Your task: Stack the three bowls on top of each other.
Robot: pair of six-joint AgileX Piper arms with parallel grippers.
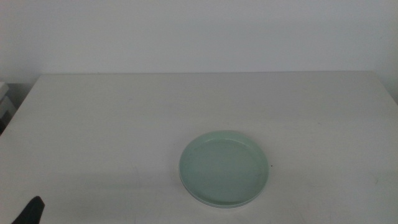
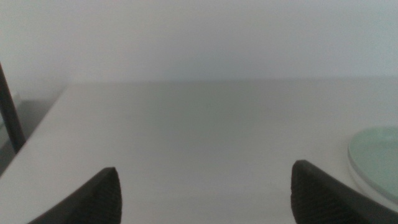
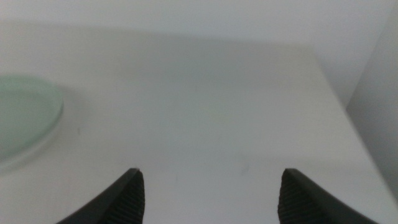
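The shallow mint green round bowl (image 1: 224, 167) tops what looks a finished stack with pale rims beneath, both grippers, left gripper (image 2: 205, 190) and right gripper (image 3: 208, 196), spread wide and empty, so nothing seems left but staying clear.

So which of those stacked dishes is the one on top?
The mint green bowl is on top, its whole inside showing. Of the dishes under it, only thin pale rim edges peek out at the near side, so their colours are hard to tell.

Mint green bowl (image 1: 225, 168) hides all but rims beneath it.
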